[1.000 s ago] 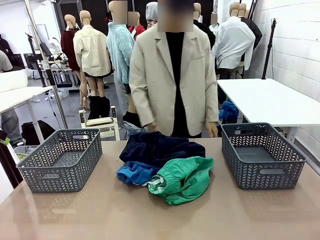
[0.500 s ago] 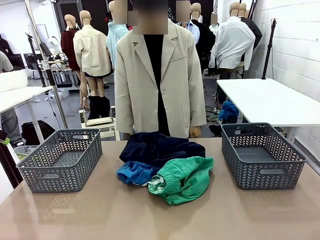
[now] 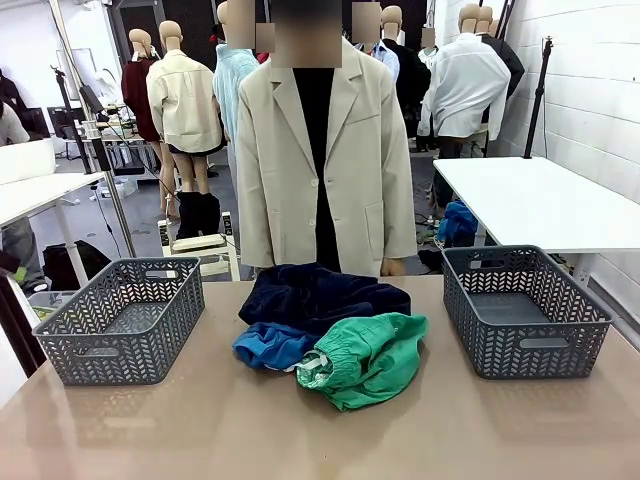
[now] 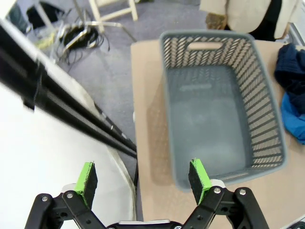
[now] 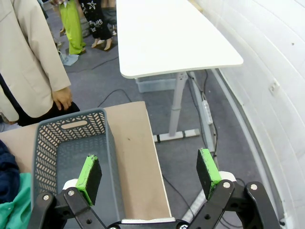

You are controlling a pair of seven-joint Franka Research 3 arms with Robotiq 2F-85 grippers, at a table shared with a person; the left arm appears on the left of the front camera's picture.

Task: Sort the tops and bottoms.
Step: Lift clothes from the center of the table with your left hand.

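Observation:
In the front view a heap of clothes lies mid-table. The dark navy bottoms (image 3: 322, 295) lie at the back. In front of them bunch the emerald green bottoms (image 3: 368, 355) with a white drawstring. The bright blue top (image 3: 272, 345) peeks out at the heap's left. From the left wrist view, the navy bottoms (image 4: 291, 64) and blue top (image 4: 295, 117) show at the right edge. My left gripper (image 4: 143, 177) hangs open above the table's left edge. My right gripper (image 5: 148, 174) is open high over the table's right end, with the green bottoms (image 5: 13, 205) at lower left.
A grey mesh basket (image 3: 122, 322) stands at the table's left and another (image 3: 525, 312) at its right; both are empty. A person in a beige coat (image 3: 325, 160) stands at the far edge, hands down at the sides. A white table (image 3: 540, 200) stands behind on the right.
The person has straightened up and shifted towards picture left behind the table. The clothes, baskets and right gripper have not moved; my left gripper has just begun to move.

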